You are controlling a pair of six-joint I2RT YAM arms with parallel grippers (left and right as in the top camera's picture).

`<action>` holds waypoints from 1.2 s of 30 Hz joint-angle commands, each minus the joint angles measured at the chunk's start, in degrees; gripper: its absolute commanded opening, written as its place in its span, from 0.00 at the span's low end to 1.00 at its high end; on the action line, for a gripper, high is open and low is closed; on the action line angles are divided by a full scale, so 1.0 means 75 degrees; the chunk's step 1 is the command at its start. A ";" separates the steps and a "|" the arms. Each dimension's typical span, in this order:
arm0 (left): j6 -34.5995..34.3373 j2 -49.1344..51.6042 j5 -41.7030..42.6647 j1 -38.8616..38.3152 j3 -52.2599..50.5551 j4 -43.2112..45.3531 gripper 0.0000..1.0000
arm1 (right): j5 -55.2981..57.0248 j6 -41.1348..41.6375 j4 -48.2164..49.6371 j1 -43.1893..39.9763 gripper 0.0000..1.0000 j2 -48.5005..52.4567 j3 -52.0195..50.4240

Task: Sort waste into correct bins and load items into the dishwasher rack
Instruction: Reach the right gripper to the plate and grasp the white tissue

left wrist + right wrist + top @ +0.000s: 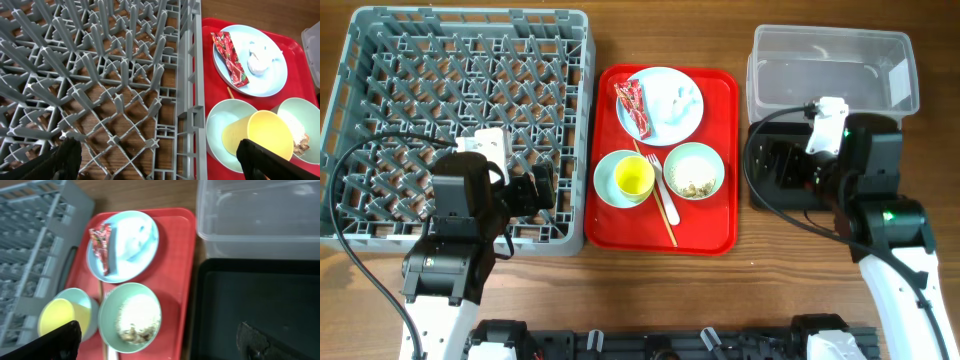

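Note:
The grey dishwasher rack (380,60) fills the left. A round pale plate (675,125) carries the red wrapper (632,105) and the white napkin (678,98). One blue-green bowl (605,185) holds the yellow cup (633,177). The other bowl (694,158) holds beige food scraps (696,186). The white fork (667,205) lies between the bowls. The clear tub (830,65) stands at the back right, with the black tray (757,200) in front of it. My left gripper (545,190) is open and empty over the rack's front right part (160,165). My right gripper (770,170) is open and empty over the black tray (160,345).
The plate, bowls and fork sit on a red serving tray (710,235) between the rack and the bins. A thin wooden stick (665,232) lies beside the fork. Cables trail from both arms. The table is brown wood.

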 commanded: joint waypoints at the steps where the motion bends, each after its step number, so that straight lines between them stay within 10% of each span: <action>1: -0.0017 -0.0090 -0.0047 0.0041 0.0157 0.0003 1.00 | -0.0635 0.0087 -0.0076 -0.0023 1.00 0.0169 0.0189; 36: -0.0020 -0.0090 -0.0044 0.0041 0.0157 -0.0087 1.00 | 0.1690 0.0793 0.0516 0.2404 0.99 0.3975 0.3337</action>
